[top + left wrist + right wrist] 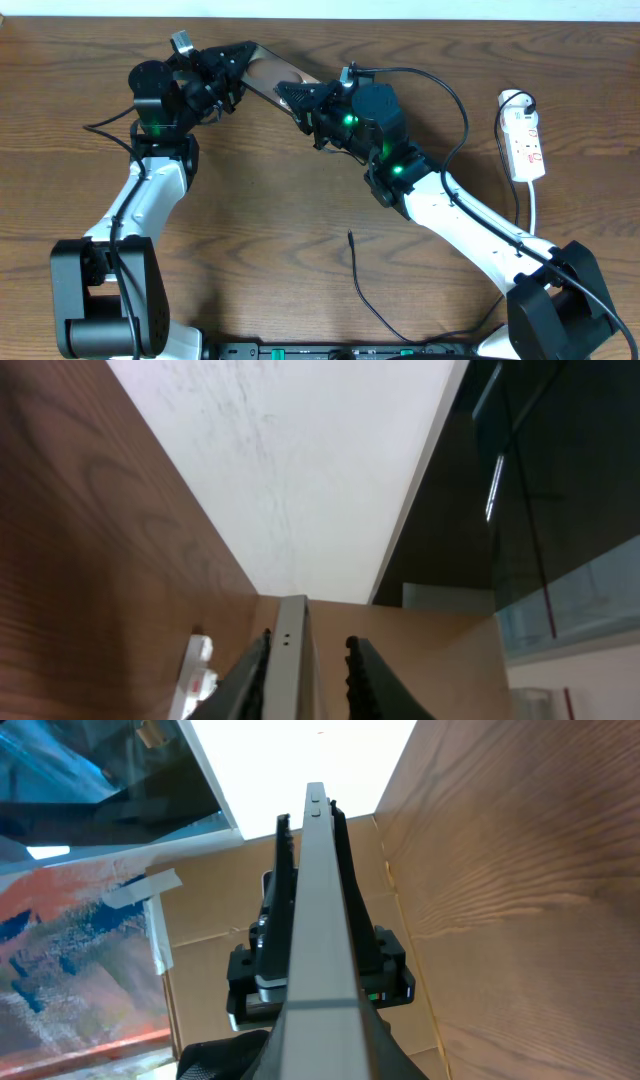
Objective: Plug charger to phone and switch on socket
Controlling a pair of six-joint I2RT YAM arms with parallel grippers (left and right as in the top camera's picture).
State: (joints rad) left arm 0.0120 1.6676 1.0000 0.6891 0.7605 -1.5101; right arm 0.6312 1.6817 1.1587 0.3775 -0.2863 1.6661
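Observation:
The phone [268, 72] is held tilted in the air above the table's far middle, between both grippers. My right gripper [296, 97] is shut on its near end; in the right wrist view the phone's grey edge [318, 920] runs up between the fingers [308, 815]. My left gripper [238, 58] is round its far end: the phone's edge [292, 660] lies against one finger, with a gap to the other [308, 640]. The charger, a thin black cable [362, 285], lies on the table at the front, with its plug tip [350, 235] free. The socket [524, 140], a white power strip, lies at the right.
The socket's white cord is at its near end and a black plug [520, 98] at its far end. The strip also shows in the left wrist view [195, 670]. The right arm's black cable [440, 85] arches over the table. The wooden table [250, 230] lies between the arms.

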